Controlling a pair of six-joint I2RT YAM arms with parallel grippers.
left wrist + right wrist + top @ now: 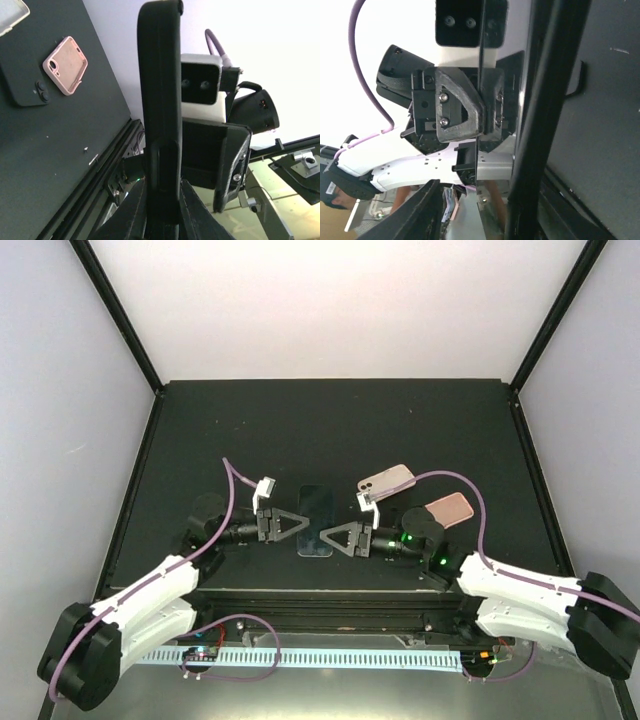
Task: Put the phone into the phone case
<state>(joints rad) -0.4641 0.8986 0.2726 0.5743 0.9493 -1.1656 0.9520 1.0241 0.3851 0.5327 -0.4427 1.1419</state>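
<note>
L gripper (pixel 300 525) is clamped tight on the dark phone (pixel 316 505). Phone sits flat-ish, left of the pink case (pixel 449 510) and apart from it, long axis pointing away from the arm bases. R gripper (pixel 326 538) is at the phone's case-side edge, jaws part open astride it, not gripping afaict; R arm is nearer the case.

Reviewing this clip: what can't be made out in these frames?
1. Right wrist view: the black slab phone, edge-on, hides part of the mat behind it.
2. Left wrist view: the pale plastic phone case is cut off by the top-left corner; the black twin-lens slab near it could be phone or case.
3. Top view: that slab is lost against the black mat.
</note>
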